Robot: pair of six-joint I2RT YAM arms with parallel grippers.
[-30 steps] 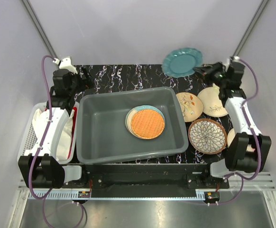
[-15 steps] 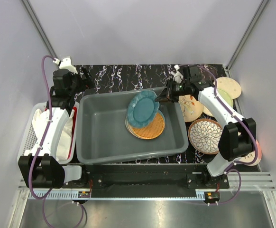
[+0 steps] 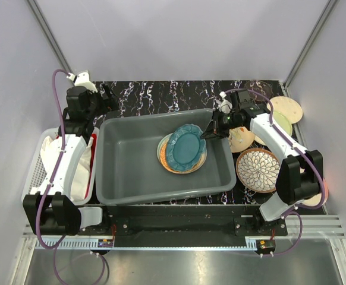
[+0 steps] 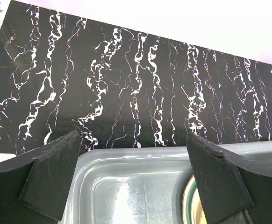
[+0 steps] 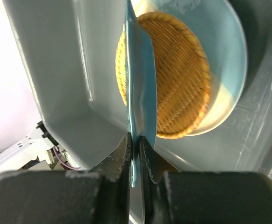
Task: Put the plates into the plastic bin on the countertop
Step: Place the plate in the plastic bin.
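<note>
Teal round scalloped plate point(image 3: 186, 148): rim clamped btwn the nearly closed fingers of right tool point(image 5: 136, 145), seen edge-on in wrist view, inside large grey rectangular plastic bin point(image 3: 131, 163). Under it are an orange woven plate point(image 5: 182, 79) on a cream-and-blue plate point(image 5: 227, 56), both mostly covered from above; contact w/ the teal one is unclear. Left tool point(image 4: 136, 179) has jaws wide apart, holds nothing, near bin's far-left corner. On black white-veined tabletop point(image 3: 161, 92): dark patterned plate point(image 3: 260, 170) and peach sprig plate point(image 3: 238, 141), the latter partly hidden by arm.
</note>
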